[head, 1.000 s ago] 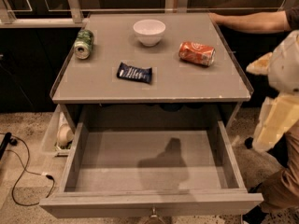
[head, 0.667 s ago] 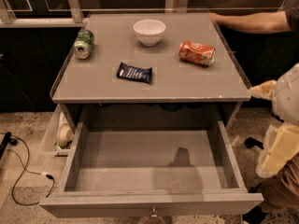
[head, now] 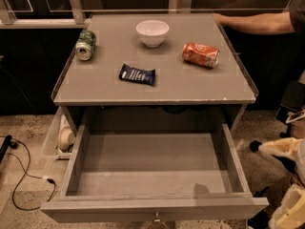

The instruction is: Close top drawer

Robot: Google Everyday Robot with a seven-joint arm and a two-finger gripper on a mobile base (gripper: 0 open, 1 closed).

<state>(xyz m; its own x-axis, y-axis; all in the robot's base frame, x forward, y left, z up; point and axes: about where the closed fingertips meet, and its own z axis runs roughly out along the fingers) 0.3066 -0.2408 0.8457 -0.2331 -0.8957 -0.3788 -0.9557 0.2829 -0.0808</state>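
The top drawer (head: 152,168) of the grey cabinet stands pulled far out toward me. Its inside is plain grey and holds nothing. Its flat front (head: 143,208) runs along the bottom of the view, with the small round metal knob (head: 157,219) at the very bottom edge. My gripper (head: 288,185) shows only as cream-coloured parts at the lower right edge, to the right of the drawer's front corner and apart from it. The lower drawers are out of view.
On the cabinet top (head: 95,87) lie a green can (head: 86,44), a white bowl (head: 152,32), a dark blue snack packet (head: 137,74) and an orange can (head: 201,55). A person's arm (head: 257,22) rests at the back right. A clear bin (head: 56,138) and a cable (head: 24,175) are on the floor at left.
My arm has moved right and down, away from the drawer's right side, and now mostly sits outside the view. Its shadow in the drawer has shrunk. The drawer has stayed open.
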